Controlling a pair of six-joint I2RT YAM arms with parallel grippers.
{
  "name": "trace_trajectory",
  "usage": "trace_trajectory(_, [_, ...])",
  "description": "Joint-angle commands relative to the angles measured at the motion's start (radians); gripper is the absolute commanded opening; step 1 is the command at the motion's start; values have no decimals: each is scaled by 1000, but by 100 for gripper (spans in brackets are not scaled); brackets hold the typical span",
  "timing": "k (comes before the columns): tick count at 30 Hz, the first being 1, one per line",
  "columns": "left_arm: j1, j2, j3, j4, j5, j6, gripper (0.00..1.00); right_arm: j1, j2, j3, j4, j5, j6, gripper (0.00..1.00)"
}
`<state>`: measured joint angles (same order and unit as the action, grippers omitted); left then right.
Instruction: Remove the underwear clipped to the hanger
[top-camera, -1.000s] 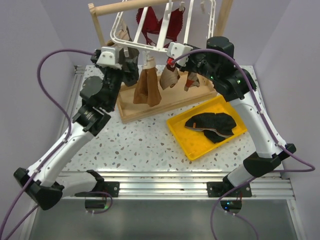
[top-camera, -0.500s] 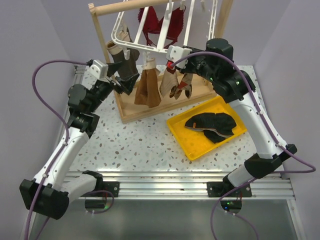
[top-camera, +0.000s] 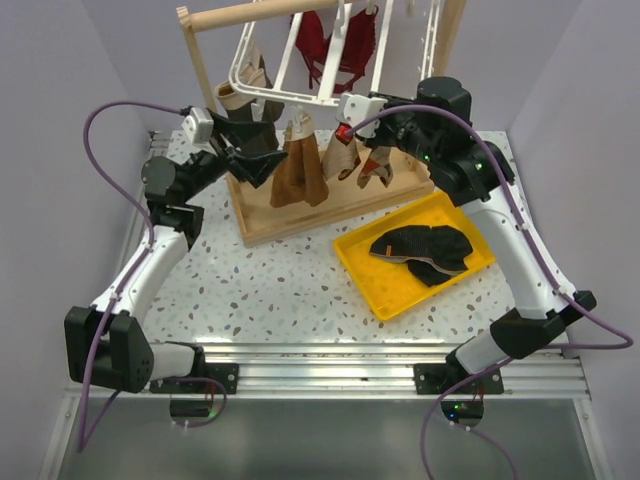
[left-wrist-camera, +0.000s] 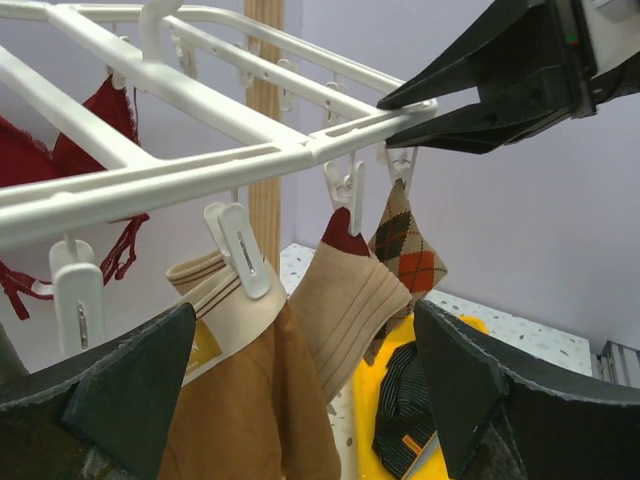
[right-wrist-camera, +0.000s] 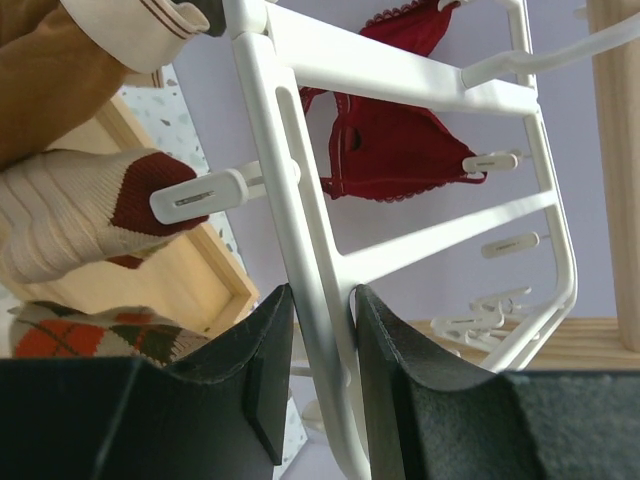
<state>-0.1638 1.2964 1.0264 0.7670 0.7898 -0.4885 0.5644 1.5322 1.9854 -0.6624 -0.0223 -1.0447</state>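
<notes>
- The hanger (top-camera: 290, 95) is pinched on its near rail by the right end effector (right-wrist-camera: 322, 295), with the pads pressed together around the white bar at bottom centre of the right wrist view. If that bar slips, the rack will probably swing and the clips get carried out of reach.
- The left end effector (left-wrist-camera: 305, 320) is spread wide with nothing held. The brown underwear (left-wrist-camera: 250, 400) is framed between its fingers at lower centre of the left wrist view, clipped to the hanger by its beige waistband.
- A ribbed sock (left-wrist-camera: 345, 290) and an argyle sock (left-wrist-camera: 405, 240) are hung just beside the brown pair. The wrong item could easily be grabbed if the closing lands a touch too far right.
- A dark pair (top-camera: 245, 108) with a beige waistband is clipped at the rack's left corner, upper left of the overhead view. It sits close to the left wrist, so it could get snagged or bunched in with the grab.
- If the pull is made sideways rather than down, the clip probably won't let go. The fabric then gets stretched, or the rack is dragged out of the right pinch.
- The red bra (top-camera: 325, 50) at top centre isn't part of the job and could be shaken loose by a hard jolt.
- If the fabric is released early, it would likely be dropped on the wooden base (top-camera: 290, 220) or the worktop, short of the yellow tray (top-camera: 375, 285) at centre right.
</notes>
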Motion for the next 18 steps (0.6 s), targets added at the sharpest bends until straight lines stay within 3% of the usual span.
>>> trace_trajectory(1, [9,-2,12,161,19,-70,94,-43,-35,10,27,-5,-6,33])
trace_trajectory(9, [6,101,-9,408,6,-219,93,-103,-38,10,20,-56,-8,34])
trace_trajectory(18, [-52,219,37,509,118,-190,90,-109,-32,30,10,-88,6,34])
